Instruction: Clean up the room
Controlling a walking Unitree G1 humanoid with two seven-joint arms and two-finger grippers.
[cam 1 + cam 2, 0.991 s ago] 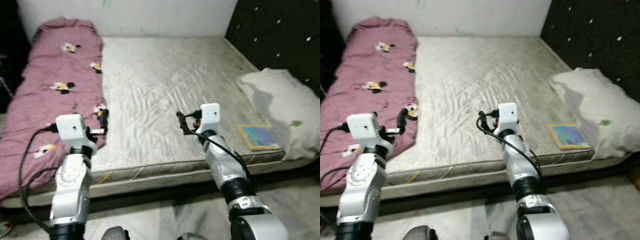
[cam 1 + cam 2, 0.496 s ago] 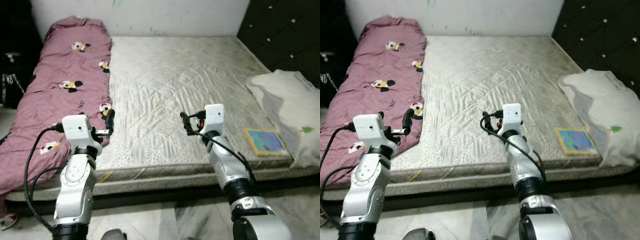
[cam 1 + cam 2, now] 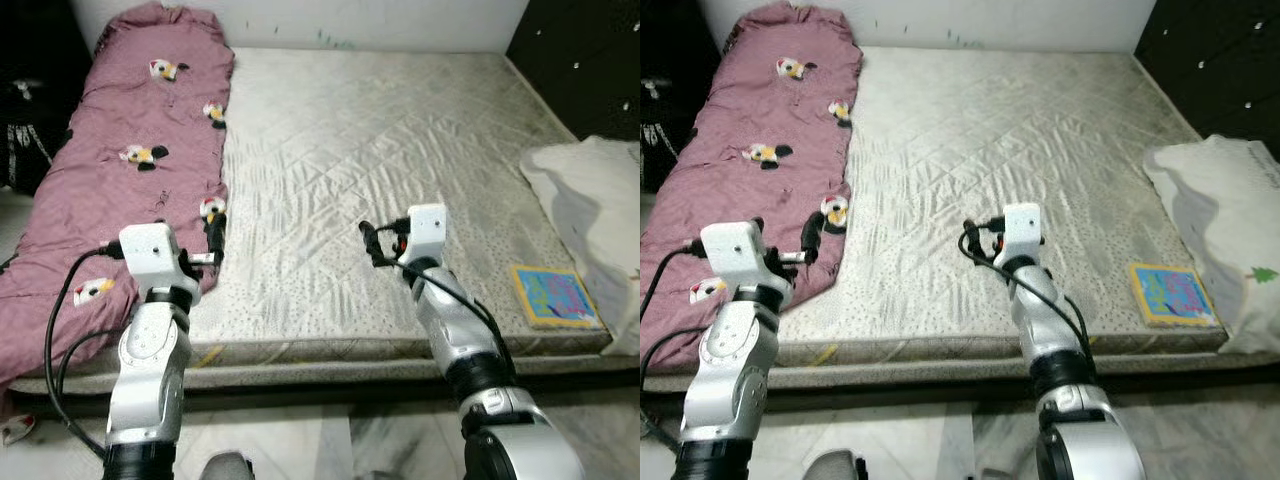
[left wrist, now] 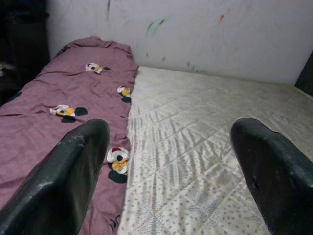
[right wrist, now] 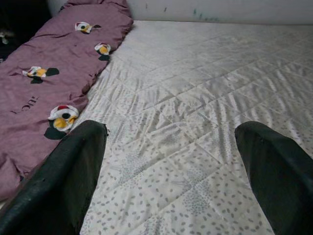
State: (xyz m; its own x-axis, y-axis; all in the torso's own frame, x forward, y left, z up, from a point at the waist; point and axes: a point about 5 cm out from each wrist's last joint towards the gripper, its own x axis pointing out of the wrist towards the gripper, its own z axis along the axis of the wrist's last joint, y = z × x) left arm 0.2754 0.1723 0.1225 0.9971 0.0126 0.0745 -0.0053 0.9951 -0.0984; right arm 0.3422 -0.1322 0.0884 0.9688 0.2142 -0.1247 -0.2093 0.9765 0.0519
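Left hand (image 3: 213, 243) over the maroon blanket (image 3: 110, 190) edge, right hand (image 3: 372, 243) above the mattress (image 3: 380, 150); both spread wide, holding nothing. Book (image 3: 556, 296) beside the pillow (image 3: 600, 200).

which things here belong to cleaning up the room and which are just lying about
Likely part of the job:
- purple blanket with cartoon prints, rumpled along the bed's left side
- colourful book at the mattress's front right corner
- white pillow lying at the mattress's right end
- left end effector and right end effector, both open and empty

Just there:
- mattress
- dark headboard
- wall with paint marks
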